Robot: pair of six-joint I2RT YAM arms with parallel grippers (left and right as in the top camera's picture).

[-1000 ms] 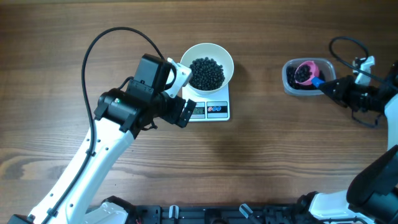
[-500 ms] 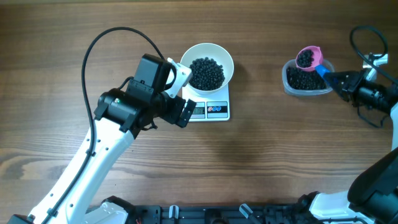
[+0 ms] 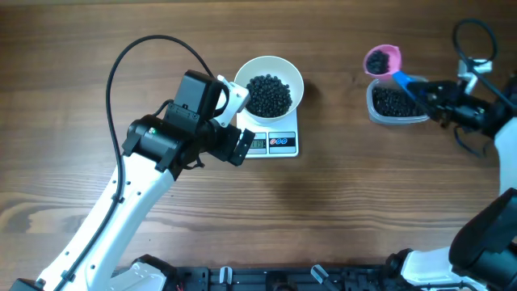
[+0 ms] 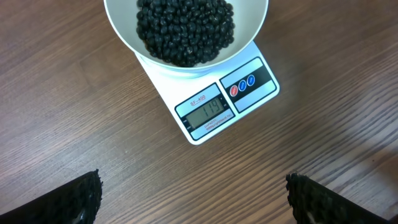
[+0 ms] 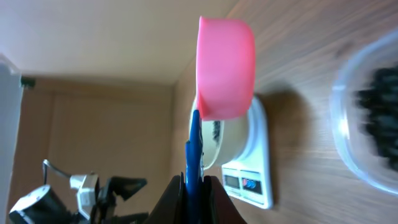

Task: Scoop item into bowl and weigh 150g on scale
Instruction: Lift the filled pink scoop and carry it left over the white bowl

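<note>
The white bowl [image 3: 269, 77] stands on the scale [image 3: 283, 144], heaped with the black item [image 3: 267, 94]. From the left wrist I see the bowl [image 4: 249, 34], the item [image 4: 183, 28] and the scale [image 4: 227, 106], whose display seems to read 119. My left gripper [image 3: 236, 123] hangs open just left of the scale, its jaws [image 4: 194, 190] wide over bare wood. My right gripper [image 3: 428, 87] is shut on the blue handle [image 5: 194, 155] of a pink scoop [image 3: 381, 59], which carries some item, level, above the table.
A clear plastic tub [image 3: 396, 103] with more black beads sits under and right of the scoop, seen blurred as the tub [image 5: 367, 124]. A black cable [image 3: 137, 48] loops over the left arm. Arm bases line the front edge.
My right gripper lifted the pink scoop out of the tub and carried it up and to the left, loaded with beads. The left arm, bowl and scale have not moved.
</note>
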